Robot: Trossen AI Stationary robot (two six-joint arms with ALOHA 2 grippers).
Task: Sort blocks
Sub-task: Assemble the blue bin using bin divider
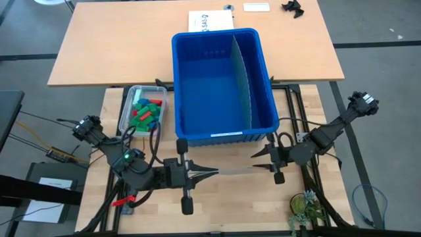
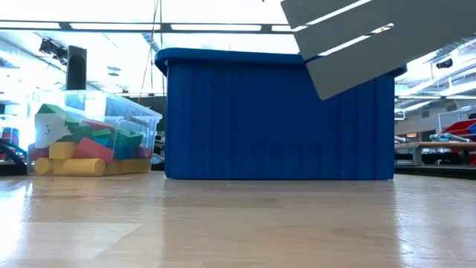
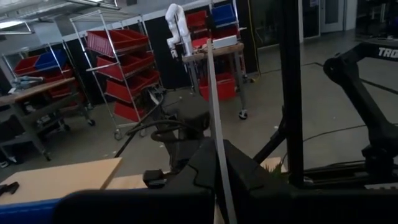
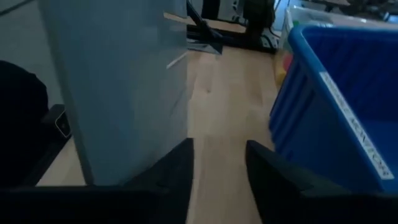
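My left gripper (image 1: 212, 172) was clenched on one end of a thin grey panel (image 1: 233, 170), held at a slant above the desk (image 1: 230, 204) in front of the bin (image 1: 217, 137). My right gripper (image 1: 254, 162) sat at the panel's other end with its fingers apart; its wrist view showed the panel beside them, not between, so it gripped nothing. The blocks (image 1: 146, 112) lay untouched in the clear tub (image 1: 127, 108), just left of the bin.

I judged this was bin preparation, not sorting proper. To do it well I would line the right fingers up so that the panel's edge sat squarely between them before I closed, then bring both ends level, since a thin sheet would likely flex or twist if one arm led.

One divider (image 1: 242, 79) already stood in the bin. The bin's near wall was close to both grippers and would need to be cleared from above. A small plant (image 1: 306, 207) sat by the right arm's base, out of the way
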